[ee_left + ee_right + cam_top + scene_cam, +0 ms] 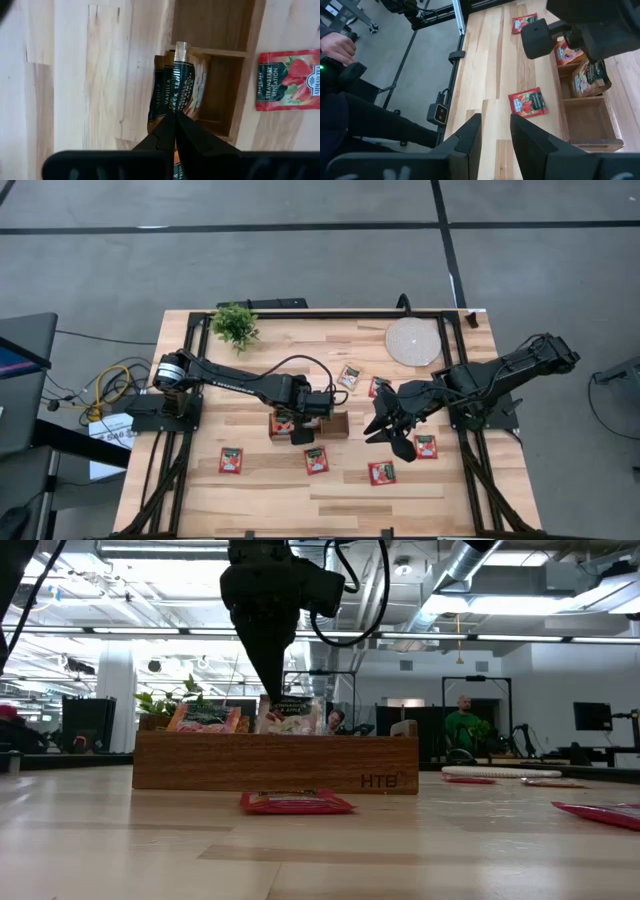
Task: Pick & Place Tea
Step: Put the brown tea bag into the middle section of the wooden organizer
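1. The worktop [250, 500] is showing pale wood planks inside a black frame, standing on a grey floor [300, 240] crossed by dark lines.
2. A small green plant [236, 324] is sitting near the far edge, and a round pale disc [412, 341] is lying toward the far right corner.
3. The wooden tray [275, 762] is sitting mid-worktop; beige sachets [590, 79] are standing upright in its middle compartment, a red one is showing in the compartment beside it, and another compartment is lying bare.
4. The left end effector [174, 116] is hanging over the tray with its fingers pinched together on an upright beige sachet [179, 75], which is sitting partly down among the others in that compartment.
5. The right end effector [400, 430] is hovering above the worktop to the right of the tray, its fingers [470, 131] standing partly apart and holding nothing.
6. Red sachets [317, 459] are lying flat and scattered on the planks, several on the near side of the tray and others to the tray's right; one is lying just in front of the tray in the low view.
7. In the room behind, bright ceiling lights, ducts and dark screens are showing, and a person in green [461, 726] is sitting far off.
8. Beside the worktop, a hand [339, 46] is resting near a dark device with a green light.
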{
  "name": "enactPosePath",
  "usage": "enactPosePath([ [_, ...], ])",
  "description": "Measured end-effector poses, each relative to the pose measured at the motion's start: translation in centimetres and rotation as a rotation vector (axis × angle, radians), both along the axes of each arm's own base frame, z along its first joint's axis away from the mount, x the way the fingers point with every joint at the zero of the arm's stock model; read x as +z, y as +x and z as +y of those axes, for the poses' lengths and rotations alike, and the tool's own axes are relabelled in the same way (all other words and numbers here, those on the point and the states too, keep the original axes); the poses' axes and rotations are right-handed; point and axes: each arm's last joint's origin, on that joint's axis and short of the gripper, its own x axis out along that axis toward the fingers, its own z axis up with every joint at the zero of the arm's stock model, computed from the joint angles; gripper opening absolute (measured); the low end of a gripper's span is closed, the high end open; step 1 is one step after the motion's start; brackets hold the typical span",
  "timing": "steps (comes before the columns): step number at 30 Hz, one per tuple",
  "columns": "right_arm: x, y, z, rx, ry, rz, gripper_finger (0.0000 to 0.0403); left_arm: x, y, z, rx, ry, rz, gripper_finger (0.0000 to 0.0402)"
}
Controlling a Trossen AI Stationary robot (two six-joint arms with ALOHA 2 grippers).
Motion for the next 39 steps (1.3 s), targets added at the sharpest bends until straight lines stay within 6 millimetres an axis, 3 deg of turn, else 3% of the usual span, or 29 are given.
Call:
enactPosePath([
  [5, 0.0, 0.0, 0.0, 0.0, 0.0, 0.0, 0.0097, 0.0, 0.0, 0.0, 0.0, 0.0, -0.001, 0.0028],
  [15, 0.0, 0.0, 0.0, 0.0, -0.001, 0.0, 0.0097, 0.2, -0.1, -0.1, -0.006, -0.004, 0.002, 0.0121],
  [22, -0.2, 0.1, -0.7, -0.034, -0.112, -0.012, 0.0097, 4.4, -3.2, 0.6, 0.047, 0.114, 0.076, 0.0138],
  [26, -0.6, 0.3, -2.3, -0.193, -0.216, 0.01, 0.0097, 7.5, -6.3, 1.4, 0.135, 0.204, 0.074, 0.0138],
  [32, -1.0, 1.0, -6.3, -0.384, -0.269, 0.062, 0.0097, 11.1, -10.2, 1.9, 0.229, 0.167, -0.048, 0.0138],
  [39, -4.0, 2.5, -12.5, -0.525, -0.178, 0.275, 0.01, 10.6, -15.3, 2.4, 0.346, 0.109, -0.155, 0.0138],
])
